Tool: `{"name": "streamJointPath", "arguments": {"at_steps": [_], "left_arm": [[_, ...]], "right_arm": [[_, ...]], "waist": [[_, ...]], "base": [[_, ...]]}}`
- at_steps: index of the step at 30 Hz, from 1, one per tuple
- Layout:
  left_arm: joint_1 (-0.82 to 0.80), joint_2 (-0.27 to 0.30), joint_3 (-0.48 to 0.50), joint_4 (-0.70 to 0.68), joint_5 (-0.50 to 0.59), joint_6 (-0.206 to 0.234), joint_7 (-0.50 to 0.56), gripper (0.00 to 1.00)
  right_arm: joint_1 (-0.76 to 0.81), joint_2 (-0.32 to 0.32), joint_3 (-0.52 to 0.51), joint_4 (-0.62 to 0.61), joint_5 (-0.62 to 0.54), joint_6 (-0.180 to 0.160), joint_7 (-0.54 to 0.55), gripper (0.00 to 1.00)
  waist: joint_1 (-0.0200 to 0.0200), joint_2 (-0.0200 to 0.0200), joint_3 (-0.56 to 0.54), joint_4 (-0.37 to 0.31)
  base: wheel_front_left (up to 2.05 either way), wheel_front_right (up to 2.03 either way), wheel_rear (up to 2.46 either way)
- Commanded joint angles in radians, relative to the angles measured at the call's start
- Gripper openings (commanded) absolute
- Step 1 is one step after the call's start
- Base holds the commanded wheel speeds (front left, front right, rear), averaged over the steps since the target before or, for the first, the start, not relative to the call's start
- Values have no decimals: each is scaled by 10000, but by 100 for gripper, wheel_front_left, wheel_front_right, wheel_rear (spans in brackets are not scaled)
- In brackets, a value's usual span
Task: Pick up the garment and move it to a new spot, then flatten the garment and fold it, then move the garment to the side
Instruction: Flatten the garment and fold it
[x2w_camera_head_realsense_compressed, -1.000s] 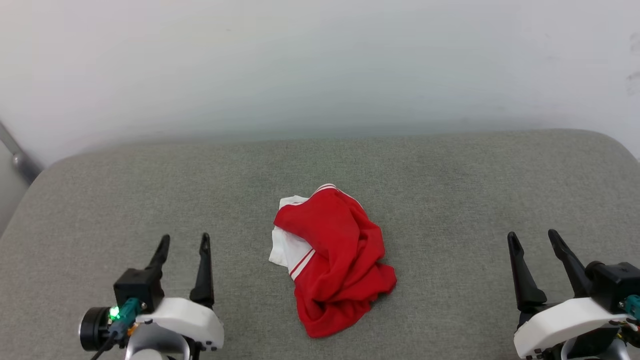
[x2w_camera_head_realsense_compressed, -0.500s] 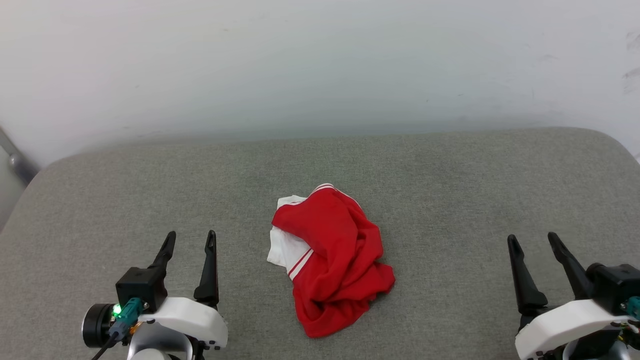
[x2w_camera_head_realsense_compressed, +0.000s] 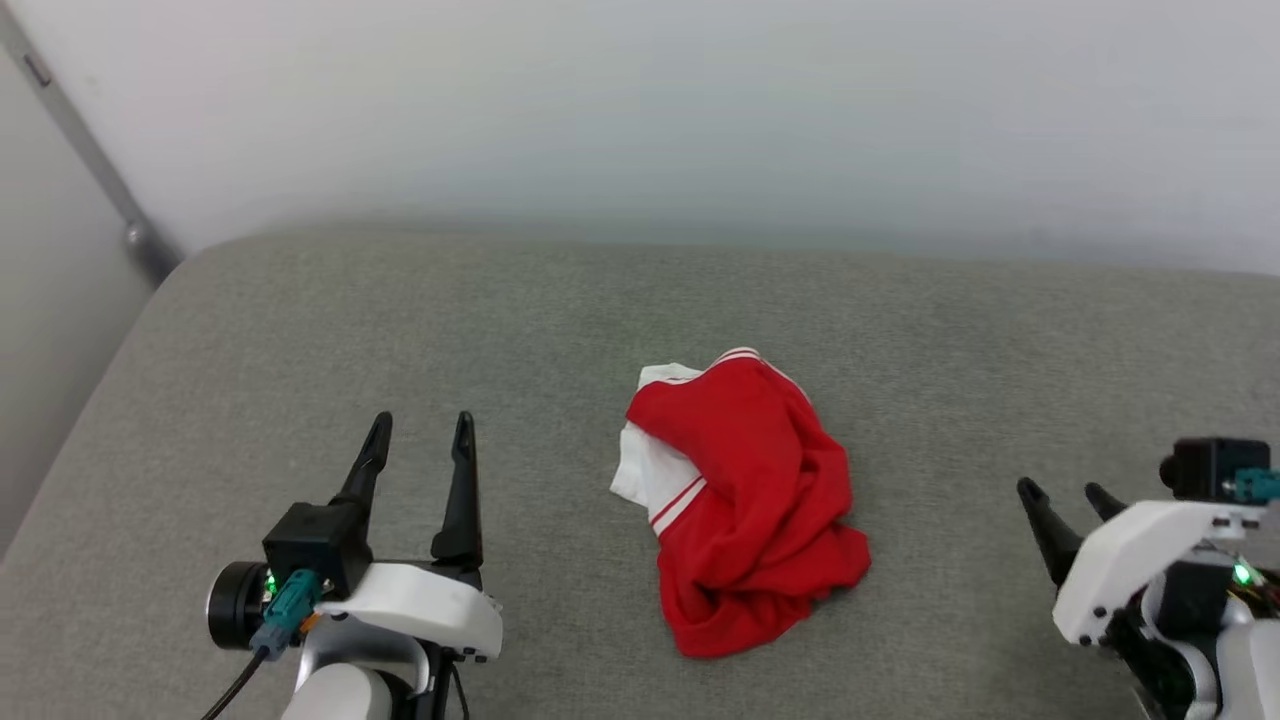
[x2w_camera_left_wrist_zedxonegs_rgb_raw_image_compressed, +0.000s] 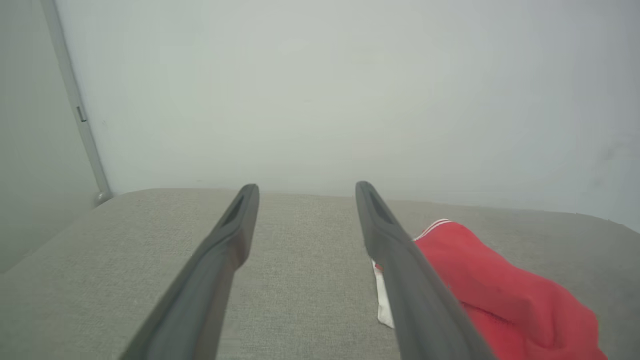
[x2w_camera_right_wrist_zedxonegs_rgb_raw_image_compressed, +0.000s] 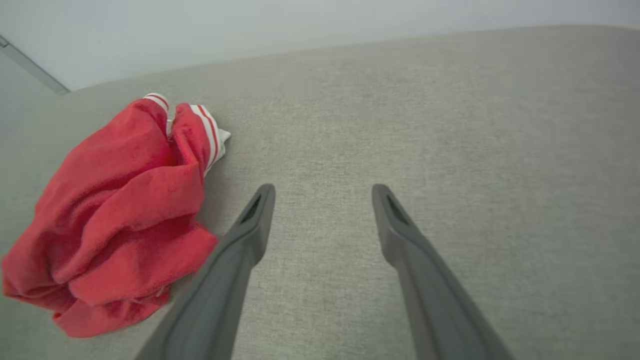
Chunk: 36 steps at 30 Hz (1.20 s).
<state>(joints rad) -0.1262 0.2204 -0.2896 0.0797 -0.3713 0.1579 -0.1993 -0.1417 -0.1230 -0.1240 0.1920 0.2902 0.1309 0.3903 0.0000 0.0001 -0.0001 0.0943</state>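
The garment (x2w_camera_head_realsense_compressed: 745, 500) is a crumpled red heap with white parts and red-white striped trim, lying in the middle of the grey cushion (x2w_camera_head_realsense_compressed: 560, 330). My left gripper (x2w_camera_head_realsense_compressed: 420, 433) hovers open to its left, nothing between the fingers. At the lower right, my right gripper (x2w_camera_head_realsense_compressed: 1068, 492) is open too, tilted and apart from the cloth. From the left wrist, the garment (x2w_camera_left_wrist_zedxonegs_rgb_raw_image_compressed: 500, 295) sits right of that gripper (x2w_camera_left_wrist_zedxonegs_rgb_raw_image_compressed: 305, 190). From the right wrist, the garment (x2w_camera_right_wrist_zedxonegs_rgb_raw_image_compressed: 120, 220) lies left of the open right gripper (x2w_camera_right_wrist_zedxonegs_rgb_raw_image_compressed: 322, 192).
A pale wall (x2w_camera_head_realsense_compressed: 640, 110) rises behind the cushion's far edge. A grey metal bar (x2w_camera_head_realsense_compressed: 90, 160) runs down the wall to the cushion's far left corner. The cushion's left edge (x2w_camera_head_realsense_compressed: 90, 400) drops off beside my left arm.
The head camera has turned left, so the whole scene has shifted right. My right gripper has tilted and dropped lower in view. The garment lies as before.
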Motion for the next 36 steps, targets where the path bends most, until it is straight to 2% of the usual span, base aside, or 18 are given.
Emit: {"name": "streamJointPath", "arguments": {"at_steps": [1,6,9,16,24,25,26,27,36], "left_arm": [[-169,-20,-41,-12,53,-46,-78,100],[-532,-304,-255,203,-2,-235,-258,100],[-754,-483,-375,296,22,-307,-354,100],[-1279,-820,-575,571,108,-477,-519,100],[-1488,-1068,-649,973,101,-631,-626,100],[-1495,-1081,-638,1007,125,-639,-638,100],[-1490,-1096,-623,1018,138,-640,-648,100],[-1475,-1103,-607,1044,160,-637,-654,100],[-1156,-814,-302,1218,213,-553,-675,100]], "right_arm": [[-340,-94,135,122,161,-3,251,100],[-1789,-595,1192,1107,886,-3,2161,100],[-2571,-791,1843,1660,1250,-5,2862,100],[-3800,-1134,3033,3231,1680,-3,3594,100],[-3876,-1109,3924,5109,2092,-6,3909,100],[-3884,-1079,3996,5265,2154,-6,3913,50],[-3889,-1055,4069,5351,2219,-6,3865,9],[-3926,-1030,4153,5379,2289,-5,3808,0],[-4871,-1710,4923,4050,2302,-5,2253,0]], "waist": [[0,-1,366,489],[0,-1,878,1199],[0,-1,1176,1508],[0,-1,1822,2030],[0,-1,2095,2232],[0,-1,2082,2235],[0,-1,2063,2230],[0,-1,2038,2218],[0,-1,1334,1600]], "base": [[0,0,0],[0,0,0],[0,0,0],[0,0,0],[0,0,0],[0,0,0],[0,0,0],[0,0,0],[0,0,0]]}}
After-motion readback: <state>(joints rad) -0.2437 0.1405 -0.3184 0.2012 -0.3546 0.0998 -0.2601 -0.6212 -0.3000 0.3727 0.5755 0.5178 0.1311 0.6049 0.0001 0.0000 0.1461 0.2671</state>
